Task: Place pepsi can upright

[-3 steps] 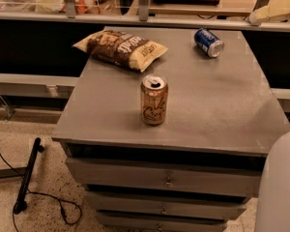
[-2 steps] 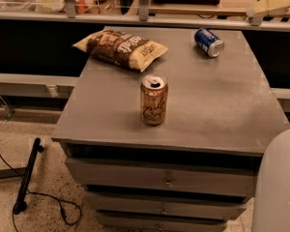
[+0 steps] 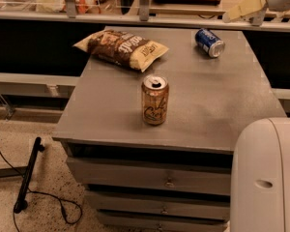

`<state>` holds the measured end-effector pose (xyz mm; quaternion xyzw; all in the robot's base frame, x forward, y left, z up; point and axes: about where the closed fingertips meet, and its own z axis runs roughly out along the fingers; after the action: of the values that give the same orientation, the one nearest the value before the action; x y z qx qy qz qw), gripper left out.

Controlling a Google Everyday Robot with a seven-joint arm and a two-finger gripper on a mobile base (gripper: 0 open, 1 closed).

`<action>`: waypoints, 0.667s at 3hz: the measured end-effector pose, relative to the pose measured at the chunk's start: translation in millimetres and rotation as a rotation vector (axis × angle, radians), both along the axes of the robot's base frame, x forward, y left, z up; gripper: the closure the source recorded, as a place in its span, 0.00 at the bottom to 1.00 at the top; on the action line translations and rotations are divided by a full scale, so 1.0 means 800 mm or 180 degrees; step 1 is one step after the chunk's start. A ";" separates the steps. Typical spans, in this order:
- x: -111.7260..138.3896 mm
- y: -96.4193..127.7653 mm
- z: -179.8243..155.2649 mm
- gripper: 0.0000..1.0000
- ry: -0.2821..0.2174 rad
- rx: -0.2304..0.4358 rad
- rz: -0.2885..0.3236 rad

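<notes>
The pepsi can (image 3: 209, 42) is blue with silver ends and lies on its side at the far right of the grey cabinet top (image 3: 203, 105), its end facing front-right. My gripper (image 3: 238, 11) hangs at the top right, above and just to the right of the can, and is not touching it. A large white part of my arm (image 3: 266, 178) fills the lower right corner.
A tan-gold can (image 3: 154, 99) stands upright near the middle of the top. A brown chip bag (image 3: 122, 48) lies at the far left. The cabinet has drawers (image 3: 169, 180) in front. A rail (image 3: 135, 18) runs behind, and a black cable and stand (image 3: 29, 175) lie on the floor to the left.
My gripper has moved left and a little up, closer to above the pepsi can. The white arm part in the lower right has come further into view. The cans and bag have not moved.
</notes>
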<state>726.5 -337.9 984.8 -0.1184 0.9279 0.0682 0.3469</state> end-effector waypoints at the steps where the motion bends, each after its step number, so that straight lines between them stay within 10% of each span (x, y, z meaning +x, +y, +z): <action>1: 0.055 -0.003 -0.003 0.00 -0.0428 -0.0324 0.0159; 2: 0.097 -0.006 0.000 0.00 -0.0829 -0.0501 0.0228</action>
<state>804.2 -342.9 984.6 -0.1861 0.8727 -0.0083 0.4513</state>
